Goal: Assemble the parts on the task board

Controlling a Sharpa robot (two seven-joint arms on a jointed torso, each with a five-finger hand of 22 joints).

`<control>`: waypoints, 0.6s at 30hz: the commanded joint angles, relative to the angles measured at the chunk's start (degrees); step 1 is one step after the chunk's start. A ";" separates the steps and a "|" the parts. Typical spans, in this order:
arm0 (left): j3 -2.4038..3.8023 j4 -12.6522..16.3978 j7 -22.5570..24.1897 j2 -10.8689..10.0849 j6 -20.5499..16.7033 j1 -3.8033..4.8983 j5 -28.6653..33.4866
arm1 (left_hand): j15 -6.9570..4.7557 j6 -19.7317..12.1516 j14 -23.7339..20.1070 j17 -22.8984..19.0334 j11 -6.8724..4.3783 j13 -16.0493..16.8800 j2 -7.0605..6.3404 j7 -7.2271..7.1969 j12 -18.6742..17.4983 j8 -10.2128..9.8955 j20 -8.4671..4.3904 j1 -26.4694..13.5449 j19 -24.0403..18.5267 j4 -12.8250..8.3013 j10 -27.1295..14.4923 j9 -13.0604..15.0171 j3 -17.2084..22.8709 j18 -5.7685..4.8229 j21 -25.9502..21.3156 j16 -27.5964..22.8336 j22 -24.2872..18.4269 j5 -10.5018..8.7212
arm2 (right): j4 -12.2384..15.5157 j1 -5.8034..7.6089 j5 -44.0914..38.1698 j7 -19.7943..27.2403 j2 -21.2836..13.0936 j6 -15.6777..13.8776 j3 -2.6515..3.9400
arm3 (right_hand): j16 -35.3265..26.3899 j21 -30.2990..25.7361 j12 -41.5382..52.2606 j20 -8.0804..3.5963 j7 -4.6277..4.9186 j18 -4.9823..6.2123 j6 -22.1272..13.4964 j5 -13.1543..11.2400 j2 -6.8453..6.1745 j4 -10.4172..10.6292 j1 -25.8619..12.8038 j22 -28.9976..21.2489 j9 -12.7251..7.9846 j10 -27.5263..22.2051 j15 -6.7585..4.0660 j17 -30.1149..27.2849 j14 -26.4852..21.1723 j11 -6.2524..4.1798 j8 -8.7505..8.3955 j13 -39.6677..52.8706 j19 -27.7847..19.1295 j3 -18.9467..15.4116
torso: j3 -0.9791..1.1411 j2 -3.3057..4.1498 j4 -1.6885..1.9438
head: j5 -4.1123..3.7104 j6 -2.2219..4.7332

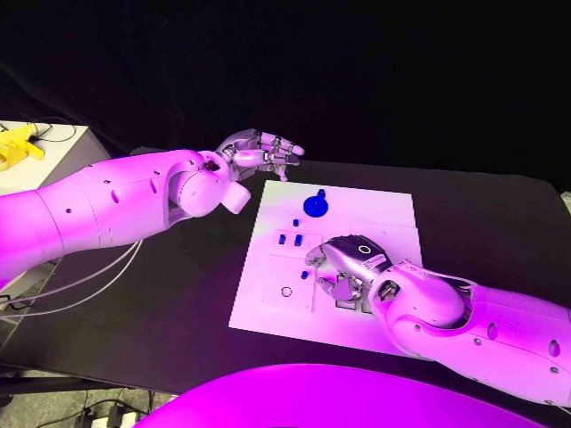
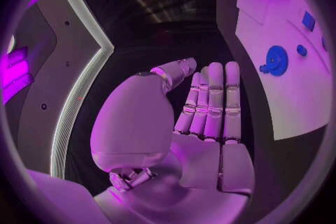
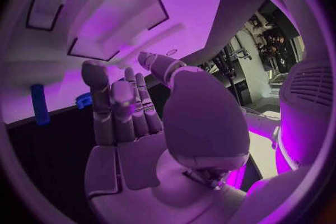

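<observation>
Over the task board [image 1: 376,207] the right hand [image 1: 346,267] moves, grip unclear (left hand [image 1: 258,150] empty, fingers straight).

no readable text (or labels) anywhere

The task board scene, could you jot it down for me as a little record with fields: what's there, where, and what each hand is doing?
Surface: black table
Task board: white plate in the middle of the table
Blue gear-shaped part: lies on the board's far end
Small blue parts: a few near the board's middle
Left hand: raised beyond the board's far left corner, fingers straight, holding nothing
Right hand: over the board's near half, nothing seen held
</observation>
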 commanded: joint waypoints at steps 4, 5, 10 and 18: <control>0.03 0.24 0.14 -0.13 1.20 0.05 0.14 | 0.22 -0.40 -0.36 -0.05 0.01 -0.05 0.60 -0.16 0.16 0.03 0.26 -0.05 -0.06 -0.10 -0.38 -0.05 -0.36 0.80 -0.08 -0.28 -0.05 0.22 | 3.29 2.98 3.00 0.03 -4.26 0.65 0.55 | 2.49 4.04 1.96 -0.59 0.05 -0.02 1.61 0.16 -0.02 0.32 0.63 4.63 0.31 3.16 -0.41 2.24 2.19 -0.45 0.74 -0.14 3.00 1.89 | -0.04 -0.07 -0.09 | -1.16 0.00; 0.03 0.29 0.17 -0.18 1.22 0.05 0.14 | 0.22 -0.40 -0.36 -0.05 0.01 -0.05 0.60 -0.16 0.16 0.03 0.26 -0.05 -0.06 -0.10 -0.38 -0.05 -0.36 0.80 -0.08 -0.28 -0.05 0.22 | 3.54 3.56 3.64 0.55 -4.93 1.38 0.61 | 2.61 4.07 1.99 -0.61 0.05 -0.02 1.65 0.07 -0.11 0.37 0.52 4.67 0.31 3.24 -0.40 2.38 2.28 -0.45 0.74 -0.17 3.03 1.90 | -0.06 -0.08 -0.11 | -1.28 0.00; 0.01 0.76 0.43 -0.73 1.41 0.04 0.14 | 0.23 -0.41 -0.36 -0.07 0.02 -0.07 0.63 -0.16 0.23 0.06 0.27 -0.04 -0.04 -0.09 -0.41 -0.06 -0.39 0.81 -0.13 -0.29 -0.08 0.21 | 3.36 6.87 6.50 4.69 -8.29 5.77 0.81 | 3.04 4.34 1.81 -0.60 0.11 -0.13 1.58 -0.14 -0.47 0.81 -0.18 5.07 0.30 3.05 -0.35 2.83 2.54 -0.37 0.66 -0.34 3.22 1.75 | -0.05 -0.06 -0.17 | -2.00 0.00; -0.01 1.75 0.88 -1.63 1.45 0.03 0.14 | 0.25 -0.43 -0.36 -0.08 0.03 -0.09 0.59 -0.16 0.25 0.07 0.28 -0.11 -0.04 -0.06 -0.44 -0.07 -0.46 0.80 -0.17 -0.28 -0.10 0.19 | -0.08 9.17 8.14 8.33 -10.59 8.80 0.88 | 3.38 2.92 1.01 -0.22 -0.37 0.03 0.89 1.02 -1.96 2.06 -1.75 4.13 0.37 1.16 -0.44 2.47 2.10 -0.48 0.31 -0.38 2.68 -1.66 | -0.05 0.05 -0.02 | -2.49 0.00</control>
